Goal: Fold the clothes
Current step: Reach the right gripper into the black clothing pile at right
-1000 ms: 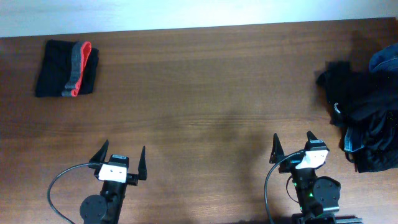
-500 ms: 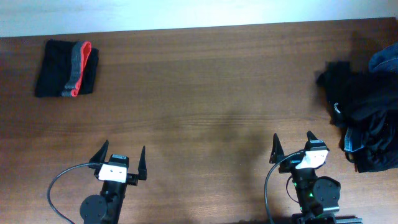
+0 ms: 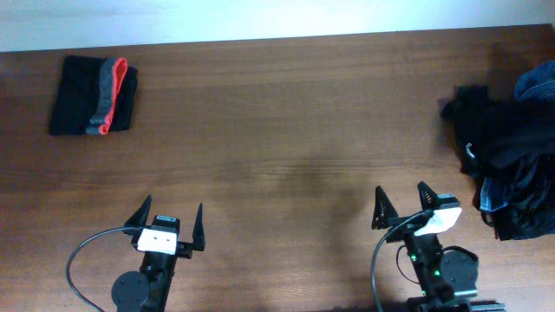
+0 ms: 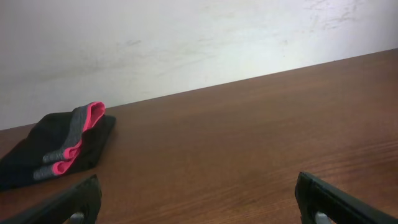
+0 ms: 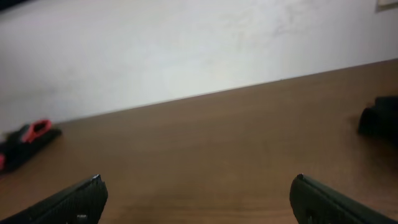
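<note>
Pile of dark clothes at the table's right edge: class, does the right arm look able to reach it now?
Probably yes. The right hand is open and empty, the pile of clothes lies close by on its right, and only bare table shows between them.

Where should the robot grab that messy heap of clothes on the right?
Probably the black flap sticking out of the heap on its left edge, approached from the left by the open right end effector. That flap stands up off the table, at the edge of the tangle.
</note>
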Action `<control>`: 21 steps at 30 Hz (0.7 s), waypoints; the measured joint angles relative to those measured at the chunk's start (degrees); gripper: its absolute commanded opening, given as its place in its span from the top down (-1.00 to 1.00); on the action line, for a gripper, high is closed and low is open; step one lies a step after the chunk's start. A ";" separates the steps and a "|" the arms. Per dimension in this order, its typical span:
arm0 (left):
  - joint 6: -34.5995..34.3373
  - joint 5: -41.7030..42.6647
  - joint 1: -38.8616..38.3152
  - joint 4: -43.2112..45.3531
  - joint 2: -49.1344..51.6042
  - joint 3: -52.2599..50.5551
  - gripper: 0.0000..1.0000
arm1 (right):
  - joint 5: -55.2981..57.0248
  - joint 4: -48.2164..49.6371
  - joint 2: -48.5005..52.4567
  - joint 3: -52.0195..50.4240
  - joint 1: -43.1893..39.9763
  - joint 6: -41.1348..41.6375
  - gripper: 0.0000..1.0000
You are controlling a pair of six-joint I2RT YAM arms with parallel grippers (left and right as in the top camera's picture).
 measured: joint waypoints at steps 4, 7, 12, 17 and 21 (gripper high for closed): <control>0.00 0.00 0.00 0.00 -0.04 0.00 -0.99 | 2.95 -3.52 4.39 11.30 0.00 1.25 -0.97; 0.00 0.00 0.00 0.02 -0.09 0.00 -0.99 | 6.03 -10.60 11.61 23.23 0.00 1.64 -0.97; 0.00 0.00 0.00 0.00 -0.11 0.00 -0.99 | 10.40 -26.47 30.64 47.36 0.02 1.99 -0.97; 0.00 0.00 0.00 0.02 -0.11 0.00 -0.99 | 13.40 -43.30 49.11 69.61 -1.27 2.19 -0.97; 0.02 0.00 0.00 0.00 -0.15 0.00 -0.99 | 14.84 -55.21 61.31 83.95 -7.08 2.34 -0.97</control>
